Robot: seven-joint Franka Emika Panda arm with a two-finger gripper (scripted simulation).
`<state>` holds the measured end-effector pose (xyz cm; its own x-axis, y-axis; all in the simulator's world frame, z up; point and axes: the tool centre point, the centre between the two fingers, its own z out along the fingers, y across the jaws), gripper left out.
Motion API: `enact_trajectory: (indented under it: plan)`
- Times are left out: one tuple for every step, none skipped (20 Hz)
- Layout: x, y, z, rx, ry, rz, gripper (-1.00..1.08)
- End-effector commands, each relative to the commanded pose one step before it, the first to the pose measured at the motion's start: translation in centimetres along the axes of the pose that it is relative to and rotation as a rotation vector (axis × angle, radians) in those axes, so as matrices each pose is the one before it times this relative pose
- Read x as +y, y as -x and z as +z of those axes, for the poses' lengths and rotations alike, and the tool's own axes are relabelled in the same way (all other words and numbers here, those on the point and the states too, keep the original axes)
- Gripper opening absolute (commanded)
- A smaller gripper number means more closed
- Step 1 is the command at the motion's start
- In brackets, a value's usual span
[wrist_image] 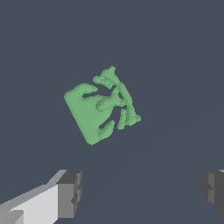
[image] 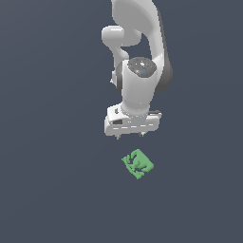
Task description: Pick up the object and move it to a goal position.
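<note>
one green block (image: 137, 163) lies beyond wide-apart jaws.

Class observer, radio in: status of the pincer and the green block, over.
Pincer open, empty, above the floor. Green block on the floor, ungrasped, tilted askew to the fingers. Nothing in the way.

No readable text, label or number anywhere — none; plain renders.

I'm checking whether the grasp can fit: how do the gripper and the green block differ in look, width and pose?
The gripper is white and smooth; the green block is bright green, lumpy and grooved. The gripper is wider than the block. The gripper hangs open and square to the exterior view, while the block lies rotated like a diamond, apart from it. Both stand out against the same dark surface.
</note>
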<state>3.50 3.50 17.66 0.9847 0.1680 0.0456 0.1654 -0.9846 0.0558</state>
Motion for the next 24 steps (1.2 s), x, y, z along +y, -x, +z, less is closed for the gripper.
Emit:
enact_trajectory:
  plan:
    - [-0.335, -0.635, 0.839, -0.00465, -0.00263, -0.04368, 1.0]
    - [-0.142, -0.311, 0.396, -0.00192, -0.00148, -0.02078, 1.0]
    - [-0.148, -0.332, 0.43, -0.002, -0.00175, -0.02227, 1.0]
    - [-0.152, -0.352, 0.465, -0.00206, -0.00205, -0.02371, 1.0]
    - [-0.154, -0.371, 0.501, -0.00211, -0.00239, -0.02513, 1.0]
    - [-0.155, -0.389, 0.538, -0.00212, -0.00276, -0.02653, 1.0]
    - [-0.154, -0.406, 0.576, -0.00211, -0.00317, -0.0279, 1.0]
    - [-0.15, -0.417, 0.607, -0.00204, -0.00356, -0.0289, 1.0]
    - [-0.134, -0.396, 0.591, -0.0018, -0.00366, -0.02765, 1.0]
    - [-0.116, -0.368, 0.565, -0.00154, -0.00367, -0.02599, 1.0]
    - [-0.102, -0.341, 0.538, -0.00131, -0.00363, -0.02437, 1.0]
    - [-0.088, -0.315, 0.51, -0.00109, -0.00356, -0.02276, 1.0]
    - [-0.075, -0.29, 0.48, -0.0009, -0.00345, -0.02118, 1.0]
    - [-0.064, -0.265, 0.45, -0.00073, -0.00331, -0.0196, 1.0]
    - [-0.055, -0.241, 0.419, -0.00058, -0.00315, -0.01807, 1.0]
    - [-0.046, -0.218, 0.388, -0.00045, -0.00296, -0.01653, 1.0]
    - [-0.04, -0.196, 0.356, -0.00034, -0.00276, -0.01505, 1.0]
    - [-0.032, -0.175, 0.323, -0.00024, -0.00254, -0.01354, 1.0]
    - [-0.027, -0.154, 0.29, -0.00017, -0.0023, -0.01208, 1.0]
    - [-0.021, -0.134, 0.257, -0.00011, -0.00205, -0.01061, 1.0]
    - [-0.017, -0.115, 0.223, -0.00007, -0.0018, -0.00917, 1.0]
    - [-0.015, -0.097, 0.19, -0.00004, -0.00154, -0.00775, 1.0]
    - [-0.013, -0.079, 0.156, -0.00001, -0.00127, -0.00635, 1.0]
    - [-0.006, -0.059, 0.121, 0.0, -0.00098, -0.00488, 1.0]
